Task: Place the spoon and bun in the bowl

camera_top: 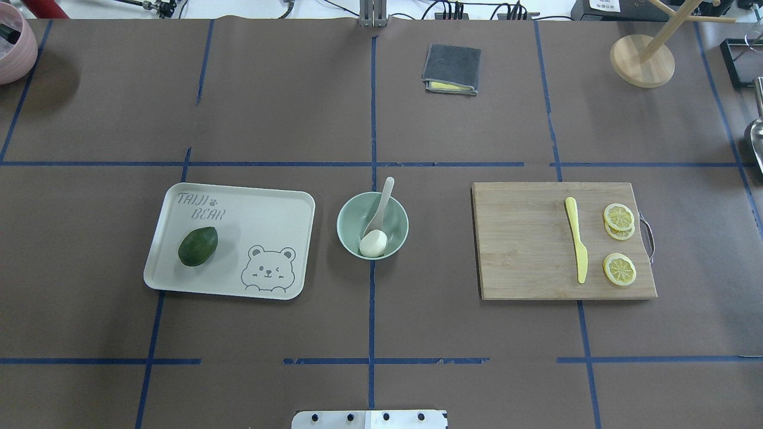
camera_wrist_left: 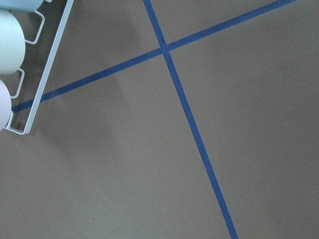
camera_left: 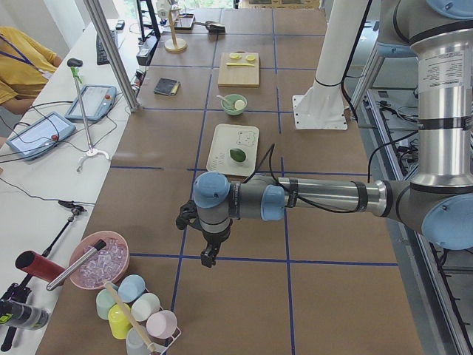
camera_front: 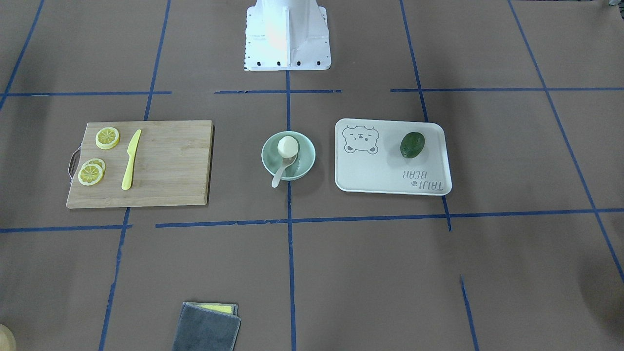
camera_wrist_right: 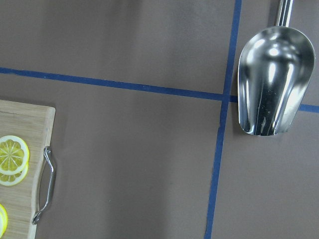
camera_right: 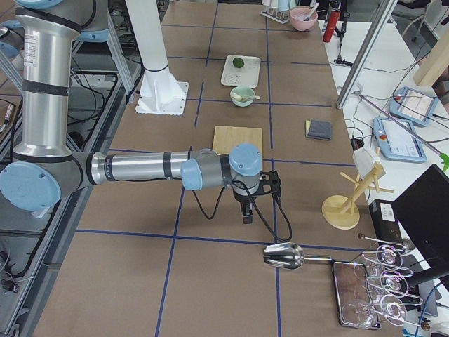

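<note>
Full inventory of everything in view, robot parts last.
bowl: 1, mint green, table centre
bun: 1, white, in bowl
spoon: 1, off-white, scoop in bowl, handle over rim
tray: 1, white, bear print, robot's left of bowl
avocado: 1, dark green, on tray
board: 1, wood, robot's right of bowl
knife: 1, yellow, on board
lemon slices: 3, yellow, on board, two overlapping
cloth: 1, grey over yellow, far side
scoop: 1, metal, right end
stand: 1, wood, far right corner
pink bowl: 1, far left corner
cups: several, pastel, wire rack, left end
left gripper: 1, black, over left end; open or shut unclear
right gripper: 1, black, over right end; unclear
</note>
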